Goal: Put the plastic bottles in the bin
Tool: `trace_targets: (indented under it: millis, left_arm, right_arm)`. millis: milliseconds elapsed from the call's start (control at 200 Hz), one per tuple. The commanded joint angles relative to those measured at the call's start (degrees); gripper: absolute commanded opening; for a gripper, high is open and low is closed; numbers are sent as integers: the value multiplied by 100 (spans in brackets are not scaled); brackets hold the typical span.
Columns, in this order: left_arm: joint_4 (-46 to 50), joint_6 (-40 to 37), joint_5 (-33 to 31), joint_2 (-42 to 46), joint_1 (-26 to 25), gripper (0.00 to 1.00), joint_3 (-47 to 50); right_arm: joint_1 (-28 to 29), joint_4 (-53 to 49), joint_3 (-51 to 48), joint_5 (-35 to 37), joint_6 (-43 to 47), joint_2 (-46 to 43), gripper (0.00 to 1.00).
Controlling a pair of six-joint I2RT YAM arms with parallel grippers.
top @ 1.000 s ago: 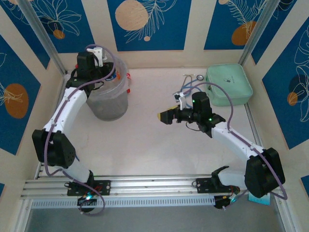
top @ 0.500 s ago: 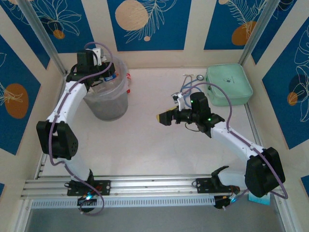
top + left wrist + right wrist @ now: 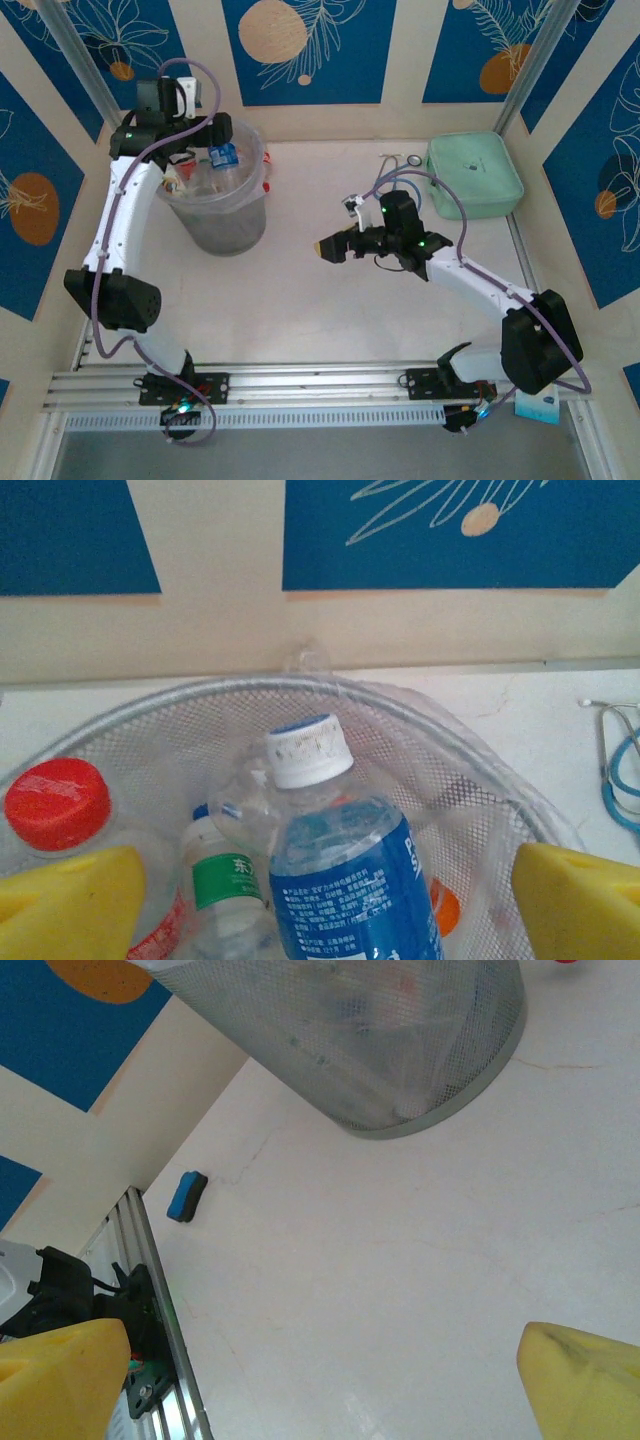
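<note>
Plainly left claw [image 3: 325, 900] gapes wide over the round mesh-textured bin [image 3: 140, 735], right claw [image 3: 325, 1380] likewise wide.

Mesh-textured translucent plastic bin [image 3: 150, 735]; glossy clear bottles [image 3: 345, 890].

In the left wrist view, the clear plastic bottle [image 3: 340, 880] at six o'clock carries a blue label and a white cap. The red-capped clear bottle [image 3: 57, 802] lies at nine o'clock. The round translucent grey bin [image 3: 460, 780] has a fine mesh pattern.

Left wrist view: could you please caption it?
Open left gripper over the bin; inside, a blue-labelled bottle and a red-capped bottle.
</note>
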State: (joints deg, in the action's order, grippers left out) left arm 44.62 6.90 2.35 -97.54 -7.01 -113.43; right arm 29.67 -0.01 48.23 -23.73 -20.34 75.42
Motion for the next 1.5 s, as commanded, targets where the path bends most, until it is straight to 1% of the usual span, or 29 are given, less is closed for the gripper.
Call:
trace_targets:
  millis: [0,50,90,165,205,310,505,590,655,705,765,850,976,1041,1256,1496]
  left_arm:
    - [172,-13,-164,-11,-2,80,51]
    - [-58,67,-197,5,-3,67,256]
    - [-219,128,-179,4,-3,60,409]
    - [-430,220,-149,-18,-11,49,664]
    - [-517,252,-113,-30,-7,45,811]
    - [-700,342,-138,-30,-11,40,1198]
    - [-820,397,-96,154,-11,40,1497]
    - [-791,408,-58,342,-11,41,1446]
    - [-740,409,-12,520,-11,48,1381]
    - [-706,406,38,657,-11,55,1326]
    - [-663,423,117,836,-11,60,1273]
    - [-553,474,209,1037,-29,65,1240]
    - [-395,519,385,1326,-54,74,1407]
    - [-401,540,449,1536,-54,78,1580]
    - [-489,672,490,2153,-55,81,2064]
    - [-581,735,548,2554,-55,82,2372]
  right_arm:
    - [63,-143,199,31,139,70,100]
    - [82,-165,213,48,135,95,100]
    - [96,-189,234,43,137,111,100]
    - [133,-227,255,58,153,109,100]
    - [142,-242,259,107,146,105,100]
    - [144,-298,295,302,22,87,99]
    - [-49,-536,731,686,-434,311,94]
    - [-231,-707,1123,949,-945,694,91]
    - [-412,-907,1563,974,-1437,1176,89]
    - [-538,-934,1942,796,-1771,1661,86]
    - [-600,-873,2443,556,-2048,2307,81]
    - [-527,-891,3347,421,-2191,3264,76]
    - [-361,-1176,4801,447,-2317,4589,72]
    - [-297,-1273,5494,452,-2440,5185,70]
    - [-90,-1846,7572,463,-2790,6765,67]
    - [115,-2126,9068,444,-3063,7874,66]
